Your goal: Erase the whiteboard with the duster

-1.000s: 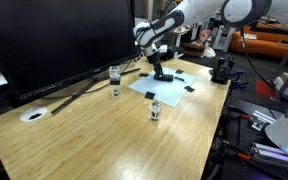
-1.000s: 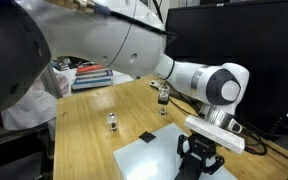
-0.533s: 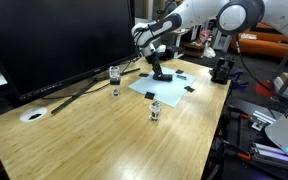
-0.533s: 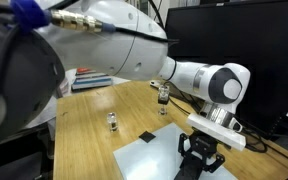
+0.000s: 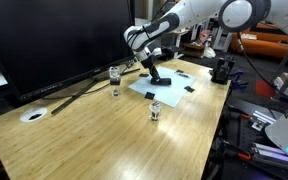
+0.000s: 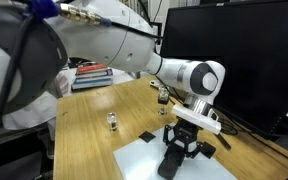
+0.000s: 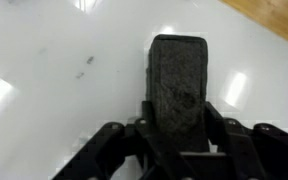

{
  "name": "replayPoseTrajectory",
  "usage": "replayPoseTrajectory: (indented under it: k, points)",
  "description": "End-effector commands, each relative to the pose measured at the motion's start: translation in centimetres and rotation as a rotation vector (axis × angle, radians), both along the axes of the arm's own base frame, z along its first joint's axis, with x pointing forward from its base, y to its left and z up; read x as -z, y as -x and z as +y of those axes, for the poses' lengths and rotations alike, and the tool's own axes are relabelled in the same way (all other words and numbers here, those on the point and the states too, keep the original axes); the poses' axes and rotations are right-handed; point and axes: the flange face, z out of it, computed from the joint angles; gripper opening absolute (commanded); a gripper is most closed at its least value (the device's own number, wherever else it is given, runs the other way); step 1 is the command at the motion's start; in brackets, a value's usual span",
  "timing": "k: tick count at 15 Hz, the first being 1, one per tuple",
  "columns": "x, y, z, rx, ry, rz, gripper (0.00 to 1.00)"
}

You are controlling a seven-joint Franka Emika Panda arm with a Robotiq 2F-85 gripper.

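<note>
Clamping the duster, the jaws hold it on the whiteboard, bare sheet either side.

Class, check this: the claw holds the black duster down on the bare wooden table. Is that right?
No. The claw holds the black duster down on the whiteboard, not on bare wood; the wrist view shows white board around it.

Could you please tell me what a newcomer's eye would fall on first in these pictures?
The big white robot arm reaching over the wooden table stands out first, its pincer shut on the black duster over the pale whiteboard. Behind it looms a large dark monitor, and a small glass jar stands on the table near the board.
</note>
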Motion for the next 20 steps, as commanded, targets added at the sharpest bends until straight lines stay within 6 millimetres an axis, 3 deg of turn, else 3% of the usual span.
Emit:
replayPoseTrajectory:
  k: [1, 4, 12, 20]
  points:
    - [1.9, 3.5, 3.5, -0.022, -0.03, 0.051, 0.26]
    - [1.4, 5.8, 5.7, 0.032, -0.028, 0.066, 0.26]
    - [-2.7, 11.0, 8.2, 0.29, -0.181, -0.077, 0.26]
    - [-4.3, 19.6, 12.8, 0.324, -0.158, -0.105, 0.26]
